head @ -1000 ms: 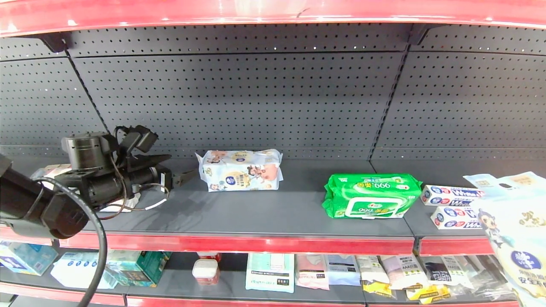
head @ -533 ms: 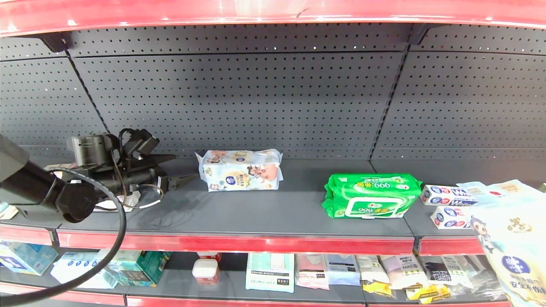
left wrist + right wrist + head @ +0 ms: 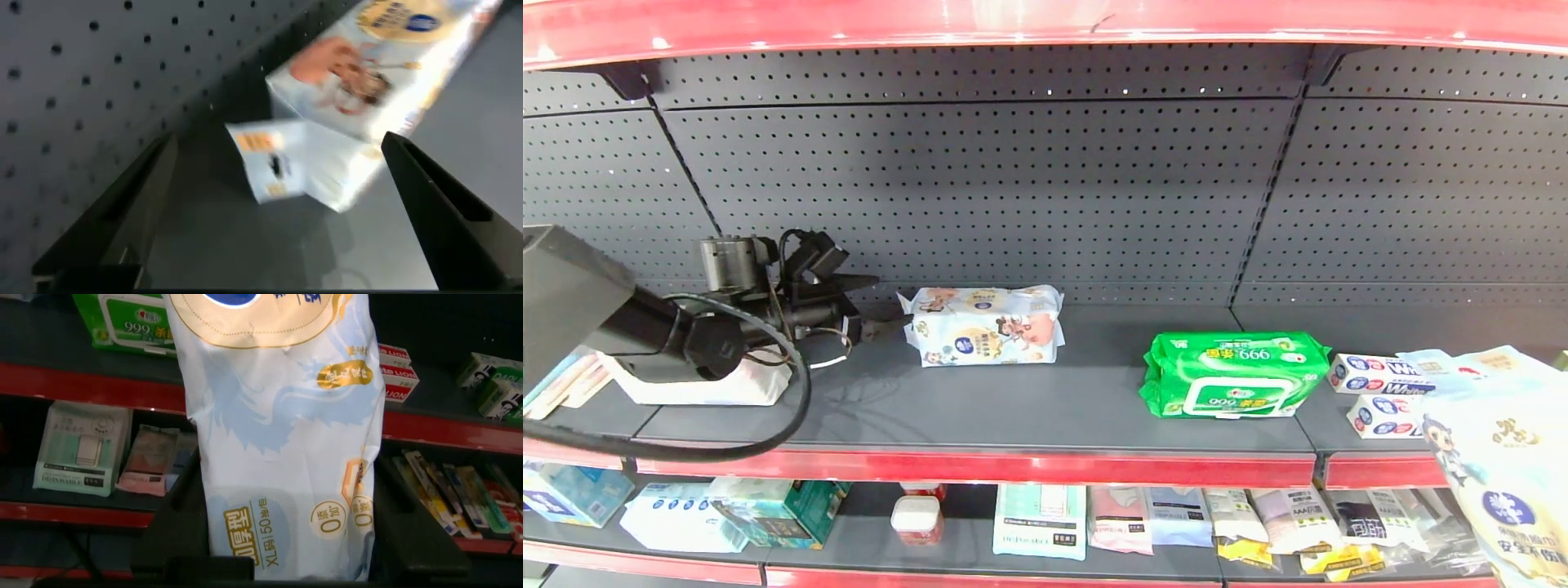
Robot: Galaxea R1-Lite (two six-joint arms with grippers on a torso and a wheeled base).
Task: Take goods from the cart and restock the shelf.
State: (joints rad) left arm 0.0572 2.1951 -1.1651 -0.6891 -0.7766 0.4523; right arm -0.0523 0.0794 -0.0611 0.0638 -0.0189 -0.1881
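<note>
Note left gripper spread wide, empty, at 9 o'clock end of tissue pack on shelf. Note right gripper clamped on tissue pack at 4 o'clock, off shelf. Risk of shoving tissue pack askew; of soft held pack sagging loose.

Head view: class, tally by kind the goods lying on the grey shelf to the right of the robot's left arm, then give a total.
White cartoon-print pack: 1
Green wipes pack: 1
Small boxes: 2
Total: 4
The bag in the right gripper is not on the shelf.
</note>
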